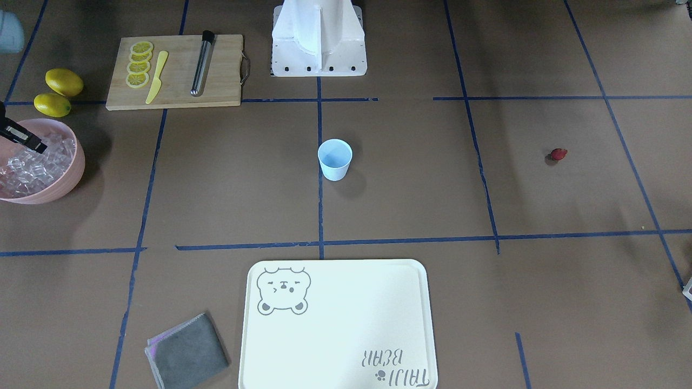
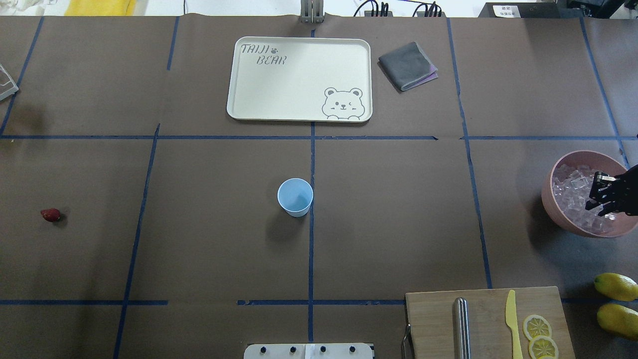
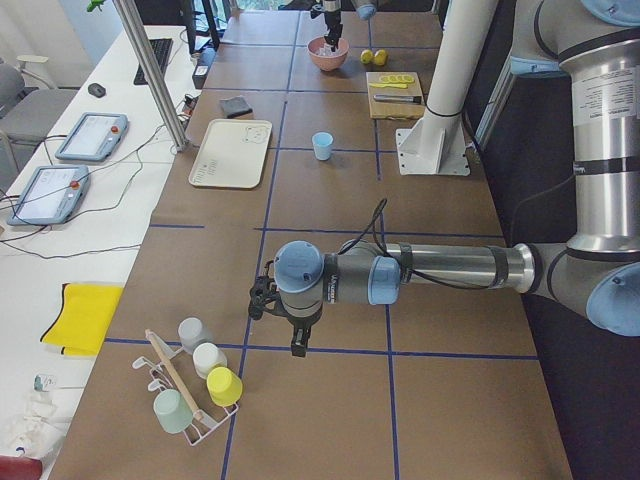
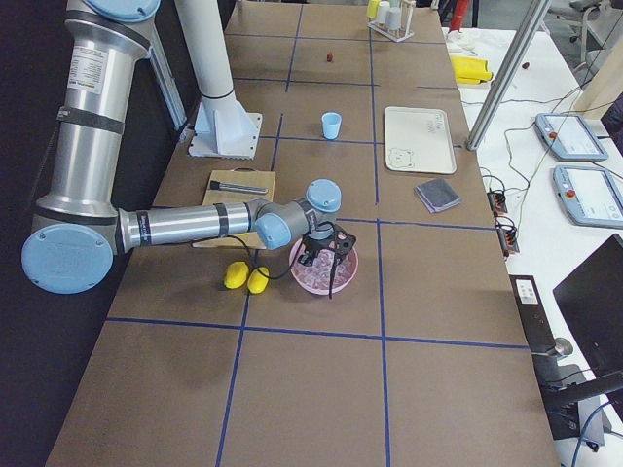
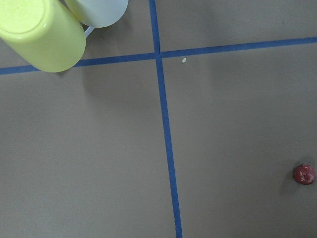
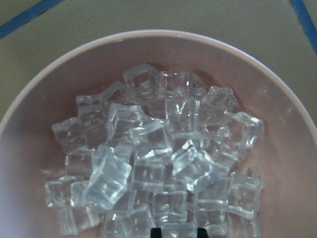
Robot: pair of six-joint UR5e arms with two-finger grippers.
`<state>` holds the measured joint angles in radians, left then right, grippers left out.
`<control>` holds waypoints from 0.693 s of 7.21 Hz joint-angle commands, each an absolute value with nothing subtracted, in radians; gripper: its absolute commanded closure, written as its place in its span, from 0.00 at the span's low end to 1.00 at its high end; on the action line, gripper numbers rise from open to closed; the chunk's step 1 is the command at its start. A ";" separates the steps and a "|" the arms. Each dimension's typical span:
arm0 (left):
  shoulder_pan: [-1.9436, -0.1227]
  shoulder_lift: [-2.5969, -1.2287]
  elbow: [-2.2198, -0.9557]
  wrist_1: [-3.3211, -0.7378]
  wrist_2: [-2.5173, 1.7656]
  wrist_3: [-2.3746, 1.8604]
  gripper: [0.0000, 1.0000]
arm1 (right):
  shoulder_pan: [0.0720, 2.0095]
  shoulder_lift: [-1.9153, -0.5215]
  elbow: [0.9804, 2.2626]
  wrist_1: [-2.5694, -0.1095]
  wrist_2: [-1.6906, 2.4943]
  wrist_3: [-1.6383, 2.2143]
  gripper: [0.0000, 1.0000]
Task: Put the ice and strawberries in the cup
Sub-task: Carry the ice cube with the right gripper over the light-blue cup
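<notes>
Ice step in hand: my right end effector [image 2: 600,192] hangs spread above the ice [image 6: 158,158] in the pink bowl [image 6: 99,44]. Next I'd lower and pinch one cube. The cup [image 2: 295,197] looks empty, mid surface [image 2: 398,224], with the strawberry [image 2: 50,215] well apart; the left end effector [image 3: 297,340] I cannot tell

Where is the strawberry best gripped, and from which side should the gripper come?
Grip it across its broad middle, coming straight down from above. The strawberry lies alone on the table, and nothing touches it, so there is room on both sides. It looks small and tapered, so a hold near the tip would probably slip off.
</notes>
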<state>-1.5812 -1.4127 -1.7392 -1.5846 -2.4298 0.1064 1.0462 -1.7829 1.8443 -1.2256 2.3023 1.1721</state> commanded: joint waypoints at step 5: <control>-1.580 -1.417 -1.753 -1.588 -2.431 0.100 0.00 | 1.005 -1.594 2.091 -1.351 2.306 1.479 0.99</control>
